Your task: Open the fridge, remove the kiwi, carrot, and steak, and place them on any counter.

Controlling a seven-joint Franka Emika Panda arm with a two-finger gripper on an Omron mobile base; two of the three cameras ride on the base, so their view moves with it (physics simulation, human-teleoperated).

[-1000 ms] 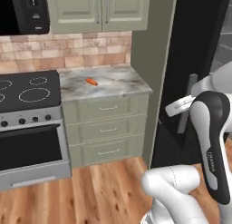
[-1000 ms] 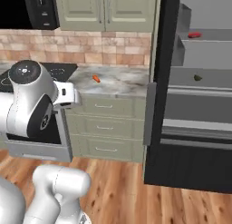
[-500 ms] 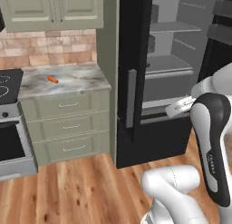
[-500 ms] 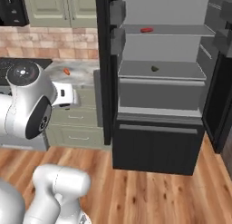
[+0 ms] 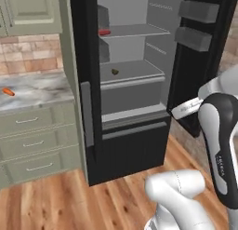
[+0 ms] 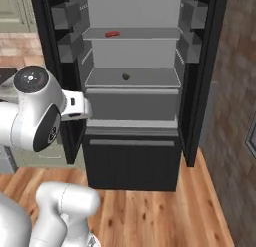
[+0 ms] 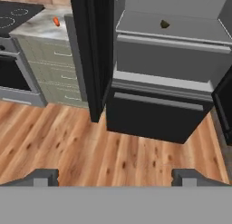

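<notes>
Black fridge: both doors stand open; grey shelves and dark door bins are visible inside. This fridge is the landmark for all places below.
Kiwi: small dark lump on the middle shelf of the fridge, near the centre, nothing touching it. Also seen in the hand view and the left base view.
Steak: red piece on the upper shelf of the fridge, left of centre, one shelf above the kiwi.
Carrot: orange stick that lies already on the counter, left of the fridge, well apart from it.
Counter: grey-white stone top, directly beside the left side of the fridge, above green drawers.
Stove: black top, further left than the counter.
Gripper: fingers wide apart, nothing between them; it is in front of the fridge, raised, well apart from the shelves, and looks toward the lower drawer and the wooden floor.
Step in hand: by my judgement the door is done and the carrot is done; two items remain in the fridge, and the arm is at the approach to one of them.
Next move: I think the hand must reach forward to a shelf, probably to the kiwi because it is lower and nearer, then come down with the fingers on both sides of it before closing. The kiwi is small and round, so it may roll if it is pushed.
</notes>
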